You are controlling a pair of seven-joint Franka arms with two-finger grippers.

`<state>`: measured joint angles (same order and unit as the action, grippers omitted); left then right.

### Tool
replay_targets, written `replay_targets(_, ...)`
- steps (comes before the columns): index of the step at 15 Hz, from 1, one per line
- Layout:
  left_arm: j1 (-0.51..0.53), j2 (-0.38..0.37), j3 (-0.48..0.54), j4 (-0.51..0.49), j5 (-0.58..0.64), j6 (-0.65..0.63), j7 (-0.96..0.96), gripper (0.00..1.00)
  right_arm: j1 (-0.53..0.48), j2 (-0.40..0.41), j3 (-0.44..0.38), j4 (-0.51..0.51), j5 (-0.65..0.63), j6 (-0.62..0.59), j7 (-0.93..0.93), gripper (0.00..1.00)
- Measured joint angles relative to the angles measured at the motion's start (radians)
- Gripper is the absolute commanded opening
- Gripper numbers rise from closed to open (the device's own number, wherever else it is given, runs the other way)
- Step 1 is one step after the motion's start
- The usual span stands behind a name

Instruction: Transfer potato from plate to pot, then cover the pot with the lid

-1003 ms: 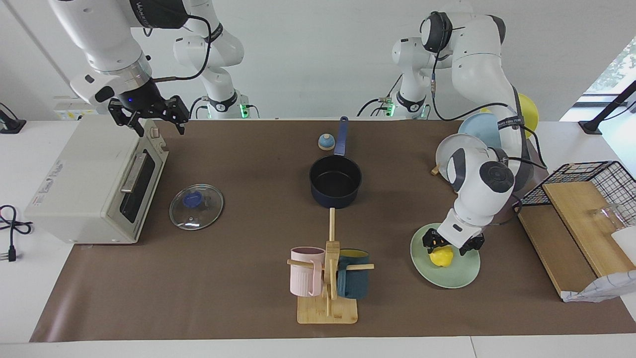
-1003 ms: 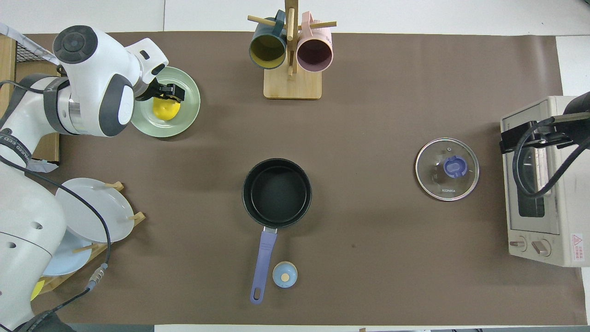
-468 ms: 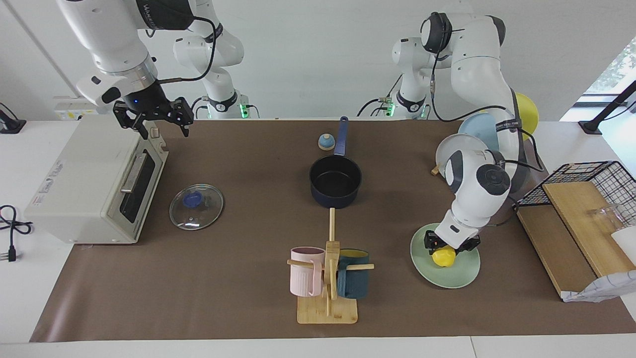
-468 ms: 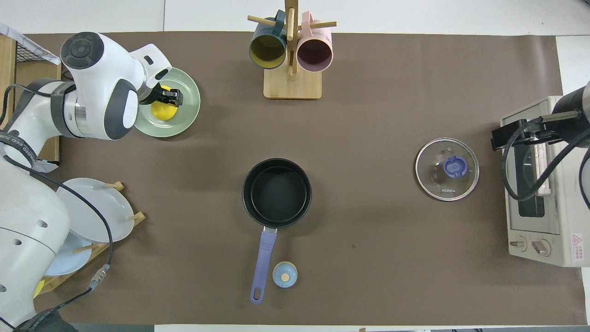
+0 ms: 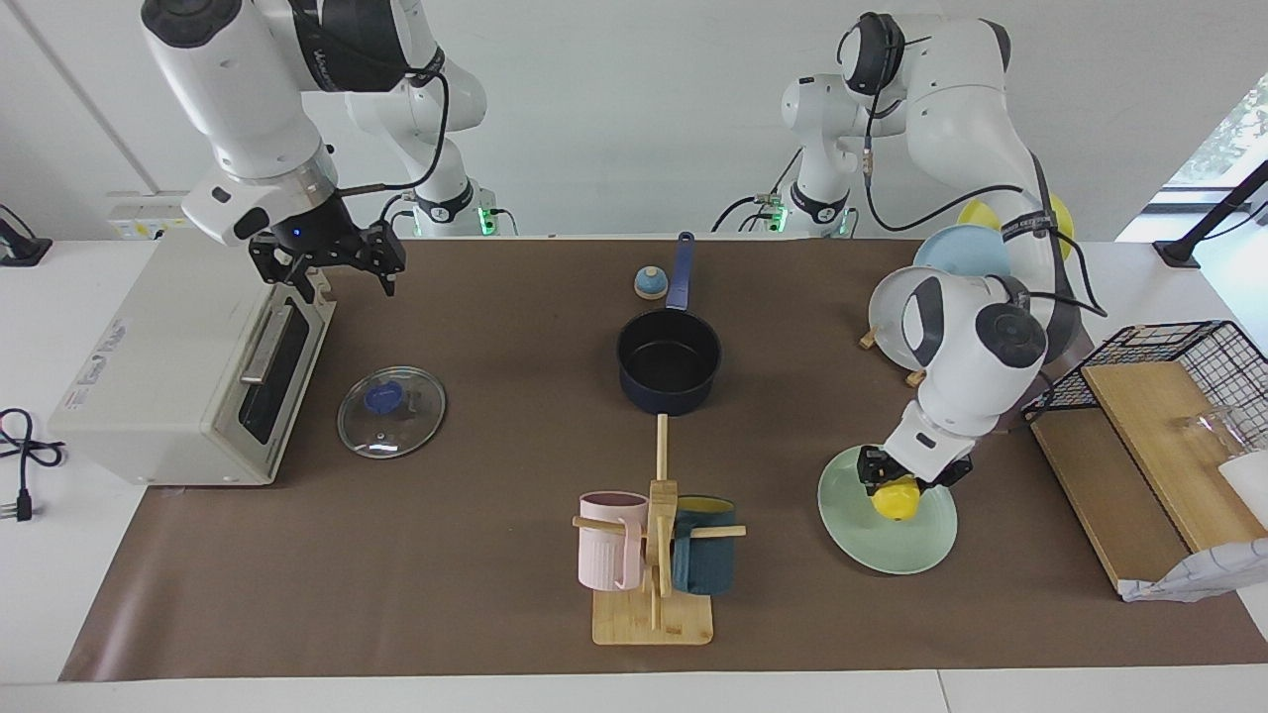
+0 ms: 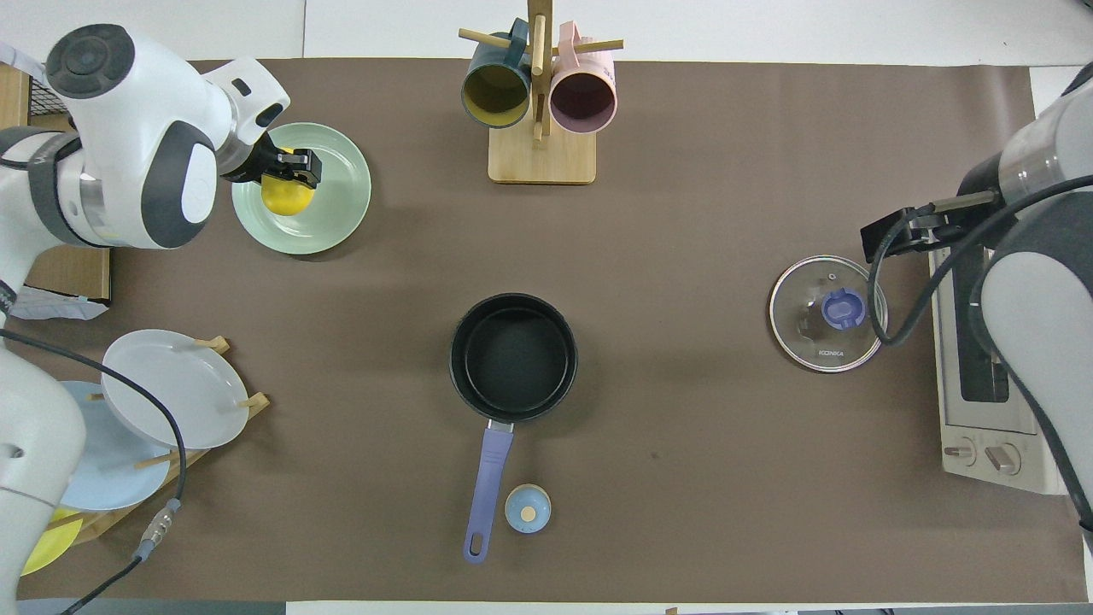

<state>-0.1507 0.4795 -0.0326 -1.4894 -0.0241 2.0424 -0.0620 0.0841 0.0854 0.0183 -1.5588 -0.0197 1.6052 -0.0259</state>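
My left gripper is shut on the yellow potato. It holds the potato low over the pale green plate at the left arm's end of the table. The dark blue pot stands empty mid-table, its handle pointing toward the robots. The glass lid with a blue knob lies flat on the mat in front of the toaster oven. My right gripper hangs open in the air by the oven's top corner, holding nothing.
A white toaster oven stands at the right arm's end. A wooden mug rack holds a pink and a teal mug. A small blue dome sits beside the pot handle. A plate rack and a wire basket stand by the left arm.
My left gripper has shut on the potato and raised it slightly, shifting toward the left arm's end. My right gripper has moved from over the oven toward the table's middle.
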Motion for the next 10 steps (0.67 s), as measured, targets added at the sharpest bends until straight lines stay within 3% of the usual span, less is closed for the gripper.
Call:
replay_targets(4,-0.082,-0.200,-0.013,-0.031,-0.024,-0.185,-0.243,0.00,0.038,0.044,0.001,-0.028,0.000,0.072,0.000,1.00)
replay_targets(7,-0.230,-0.313,-0.019,-0.150,-0.029,-0.198,-0.417,0.00,0.018,0.044,-0.002,-0.101,-0.001,0.153,-0.013,1.00)
replay_targets(10,-0.356,-0.368,-0.021,-0.278,-0.036,-0.127,-0.510,0.00,-0.016,0.043,-0.003,-0.210,-0.001,0.280,-0.069,1.00)
